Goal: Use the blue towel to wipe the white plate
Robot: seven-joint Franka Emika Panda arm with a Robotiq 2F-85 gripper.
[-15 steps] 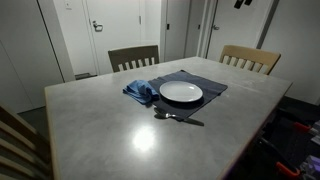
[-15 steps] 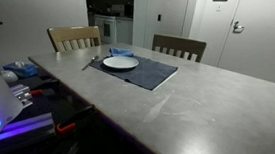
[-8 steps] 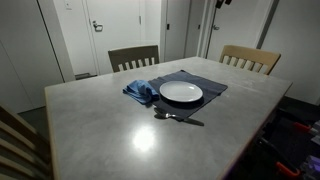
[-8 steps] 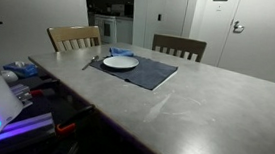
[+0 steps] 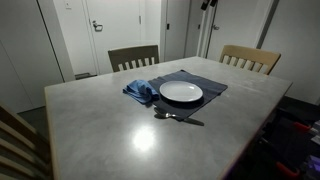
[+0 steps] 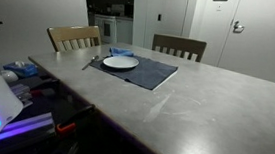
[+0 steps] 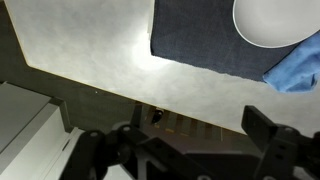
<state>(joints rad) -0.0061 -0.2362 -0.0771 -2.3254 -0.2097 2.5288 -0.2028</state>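
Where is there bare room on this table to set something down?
The grey tabletop is bare from the metal cutlery to its near edge. It is crowded around the dark placemat, where the crumpled blue towel lies beside the round white plate.

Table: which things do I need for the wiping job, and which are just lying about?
Needed: blue towel, white plate.
Lying about: dark placemat under the plate, cutlery near the plate.
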